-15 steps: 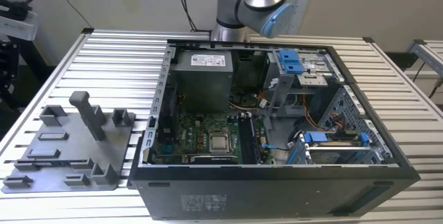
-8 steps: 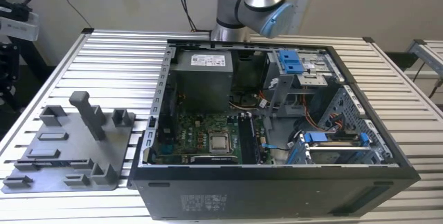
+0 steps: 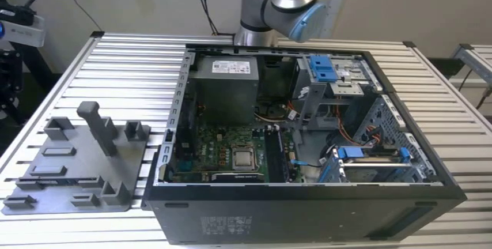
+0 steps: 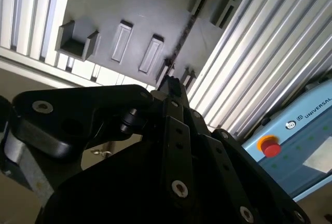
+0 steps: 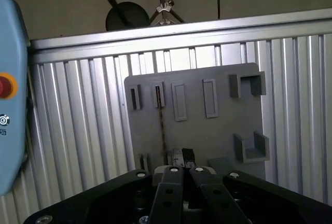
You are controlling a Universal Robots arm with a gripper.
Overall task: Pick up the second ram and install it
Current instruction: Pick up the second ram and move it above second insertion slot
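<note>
Claw (image 5: 184,157) pressed together, nothing pinched as far as both wrist views show; it hangs above the grey holder plate (image 5: 218,125). Below it the second ram (image 5: 161,125) stands on edge in the plate's slots, a thin dark line. Judged: pick-up not yet made, install all to do. Farther off, exterior view: open computer case (image 3: 307,194), motherboard (image 3: 230,145) exposed; cannot tell which memory slots are filled.

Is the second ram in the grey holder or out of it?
In it: in the first wrist view the second ram stands on edge on the grey holder plate.
</note>
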